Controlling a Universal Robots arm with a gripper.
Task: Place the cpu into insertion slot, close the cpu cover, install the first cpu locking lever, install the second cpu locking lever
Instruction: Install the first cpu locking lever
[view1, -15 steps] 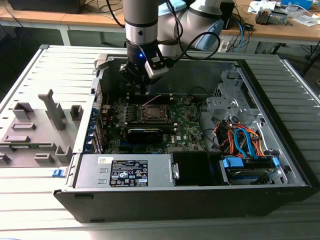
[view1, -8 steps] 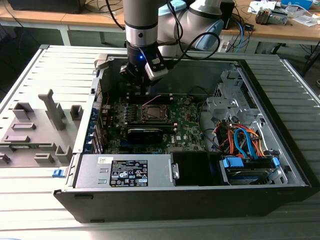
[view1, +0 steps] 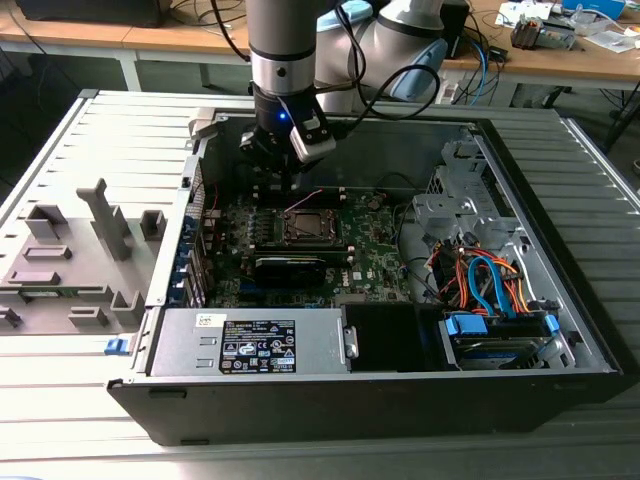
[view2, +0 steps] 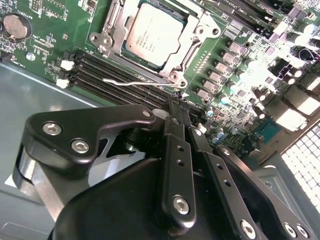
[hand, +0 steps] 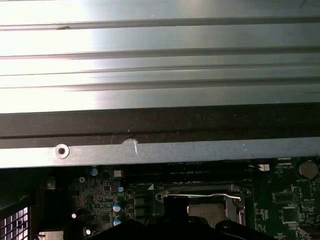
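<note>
An open computer case (view1: 560, 330) lies on its side on a ribbed grey metal tabletop (view1: 60, 400), with wooden workbenches (view1: 150, 45) carrying cables along the far side of the room. On the tabletop at the exterior view's left, outside the case, stands one grey plastic fixture (view1: 70, 265) with upright posts. Inside the case there is one green motherboard (view1: 375, 255), one grey power supply box (view1: 245, 342) along the near wall, and a bundle of orange and blue cables (view1: 490, 280) above a drive bay (view1: 495, 335) at the exterior view's right. One black expansion card (view1: 290, 268) sits just near of the insertion slot (view1: 308, 226). In the second wrist view the cpu (view2: 156, 34) lies flat in the insertion slot, and the cpu cover (view2: 197, 32) is folded down around it, its silvery frame bordering the chip's metal top. One thin wire locking lever (view2: 132, 81) stands raised from the socket's corner, its free end over the black memory slots (view2: 107, 75); a round coin battery (view2: 16, 26) sits further off on the board. The single gripper (view2: 178, 105) hangs over the far-left part of the board, beside the socket, its two black fingers (view2: 172, 150) pressed together and holding nothing, tips just above the memory slots near the lever.
</note>
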